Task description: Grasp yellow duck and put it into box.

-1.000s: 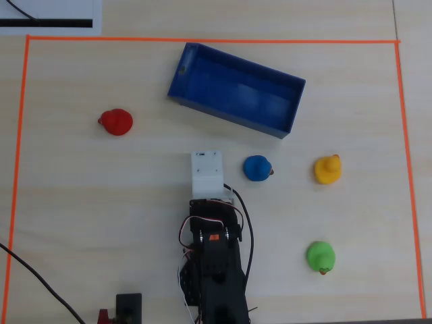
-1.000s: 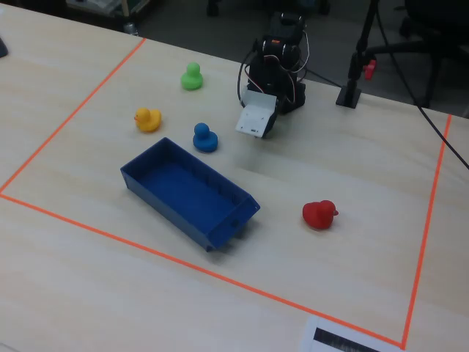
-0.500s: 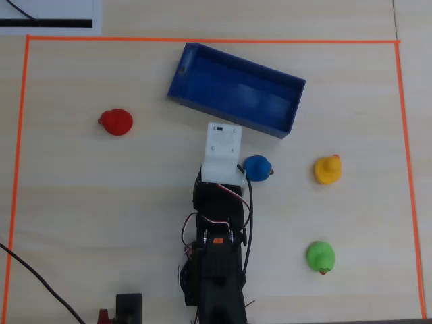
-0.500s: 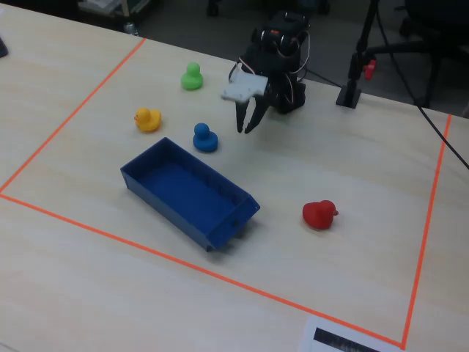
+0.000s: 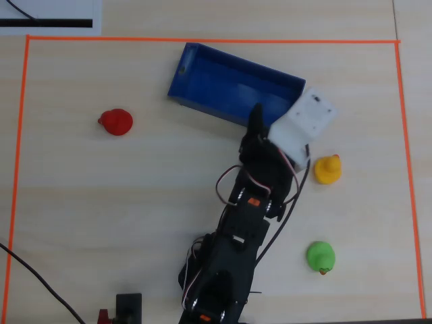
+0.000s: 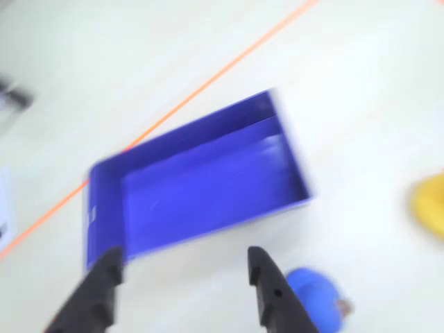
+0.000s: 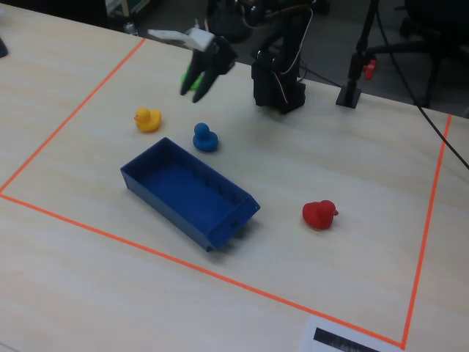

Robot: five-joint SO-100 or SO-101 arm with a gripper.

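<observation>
1. On the pale wooden bench (image 5: 135,202), inside an orange tape border (image 5: 202,41), sits the rectangular blue open-top plastic box (image 5: 223,84), holding nothing.
2. At 4 o'clock from the box in the overhead view, the small yellow toy duck (image 5: 327,169) rests on the bench, well apart from the box.
3. Above the bench hangs the black two-finger end effector (image 6: 184,267), fingers spread and gripping nothing.
4. Just right of its right finger in the wrist view lies a small blue toy duck (image 6: 312,298).
5. A green toy duck (image 5: 320,256) sits at 6 o'clock of the yellow one; a red toy duck (image 7: 319,214) lies far across the bench.
</observation>
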